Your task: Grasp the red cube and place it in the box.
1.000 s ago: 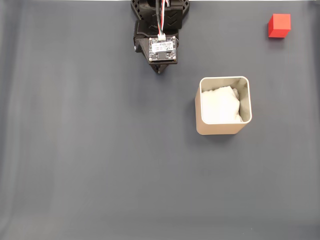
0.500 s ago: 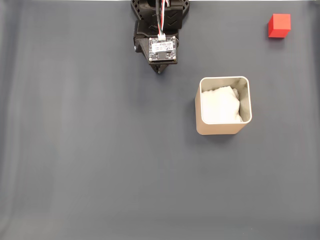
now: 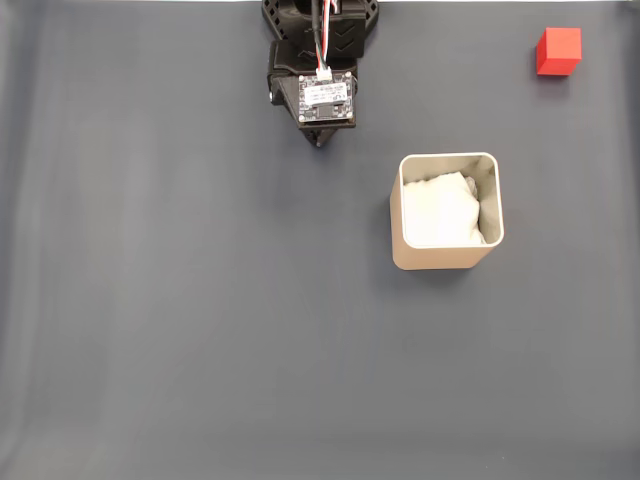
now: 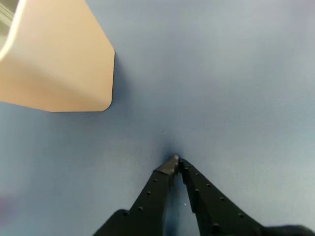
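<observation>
Gripper (image 4: 176,161) clenched, empty, tips together over the mat (image 3: 200,300)
Cube (image 3: 558,51) sits far corner, well apart from box (image 3: 445,258)

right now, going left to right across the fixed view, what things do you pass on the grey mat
black robot arm with its small white circuit board → beige square box with rounded corners and white padding inside → small bright red cube, far right near the top edge.
</observation>
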Robot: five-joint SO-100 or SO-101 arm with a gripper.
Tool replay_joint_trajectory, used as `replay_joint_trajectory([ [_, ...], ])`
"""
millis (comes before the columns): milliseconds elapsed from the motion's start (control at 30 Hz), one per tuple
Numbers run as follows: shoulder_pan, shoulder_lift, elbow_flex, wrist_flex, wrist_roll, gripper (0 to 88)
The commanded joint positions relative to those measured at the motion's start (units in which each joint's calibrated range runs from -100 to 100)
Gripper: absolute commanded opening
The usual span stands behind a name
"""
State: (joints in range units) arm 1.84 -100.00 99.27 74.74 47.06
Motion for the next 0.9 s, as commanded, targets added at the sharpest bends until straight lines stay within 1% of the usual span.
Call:
replay_joint_trajectory([
  [0,0.47,0.35,0.55,-2.97,-0.05,0.2],
  [333,0.32,1.82,-3.74,-15.52,-1.61,0.2],
  [567,0.18,9.61,-11.85,-21.27,-1.66,0.2],
  [867,-0.60,21.81,-26.44,-22.17,-1.37,0.2],
])
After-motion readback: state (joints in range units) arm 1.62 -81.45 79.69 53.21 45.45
